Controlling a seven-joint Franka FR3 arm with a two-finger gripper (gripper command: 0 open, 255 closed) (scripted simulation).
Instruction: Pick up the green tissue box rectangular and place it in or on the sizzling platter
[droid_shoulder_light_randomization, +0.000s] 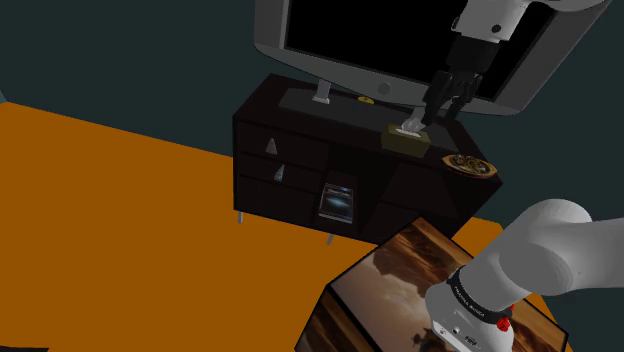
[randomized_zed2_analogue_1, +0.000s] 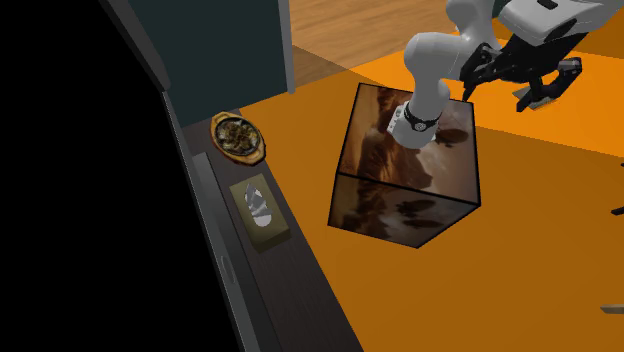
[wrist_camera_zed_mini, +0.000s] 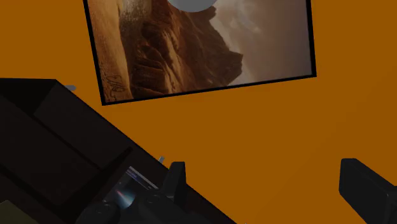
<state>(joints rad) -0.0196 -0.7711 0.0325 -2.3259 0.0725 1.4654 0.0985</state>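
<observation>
Fingers (wrist_camera_zed_mini: 176, 181) spread apart, the black gripper (droid_shoulder_light_randomization: 441, 108) is hovering high over the orange floor (droid_shoulder_light_randomization: 120, 200), pointing downward, apart from the olive-green rectangular tissue box (droid_shoulder_light_randomization: 408, 137) on the dark cabinet (droid_shoulder_light_randomization: 300, 150).

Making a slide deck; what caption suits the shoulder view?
Black gripper open in midair; olive-green rectangular tissue box and brown oval platter sit apart on a dark cabinet.

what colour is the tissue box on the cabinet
The tissue box is olive green; clearest in the second exterior view.
</observation>
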